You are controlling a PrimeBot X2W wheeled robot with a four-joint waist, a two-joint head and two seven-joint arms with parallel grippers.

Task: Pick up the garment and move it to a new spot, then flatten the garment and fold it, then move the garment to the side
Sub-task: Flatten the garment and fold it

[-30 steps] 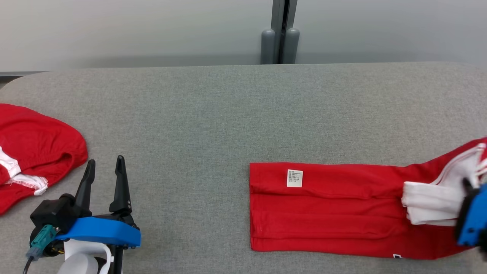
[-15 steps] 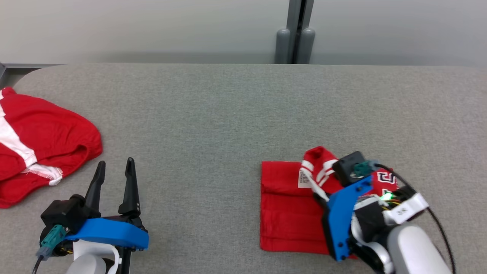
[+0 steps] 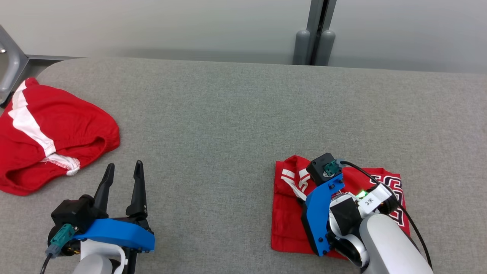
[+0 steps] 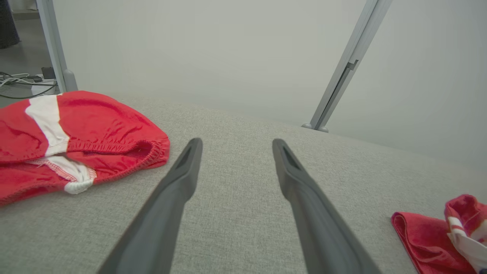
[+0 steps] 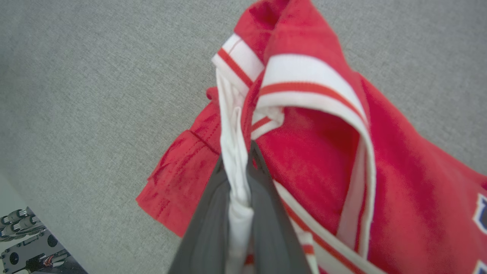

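The garment (image 3: 289, 224), a red jersey with white striped trim and lettering, lies folded over itself on the grey table (image 3: 228, 114) at the lower right. Its edge also appears at the left wrist view's right side (image 4: 422, 236). My right gripper (image 5: 237, 160) is shut on a bunch of the garment's white trim (image 5: 237, 182), holding that end low over the folded red layers near their left edge. In the head view its blue wrist (image 3: 323, 205) covers the fingers. My left gripper (image 3: 123, 169) rests open at the lower left, with bare table between its fingers (image 4: 190, 167).
A second red garment with white trim (image 3: 57, 129) lies crumpled at the table's left end, also in the left wrist view (image 4: 76, 125). A grey post (image 3: 314, 38) stands behind the far edge. A metal frame (image 3: 9, 64) is off the far-left corner.
My right gripper has carried the garment's trimmed end leftward over the long red strip, folding it to about half its length. The camera has also shifted. The left gripper has stayed open in place.
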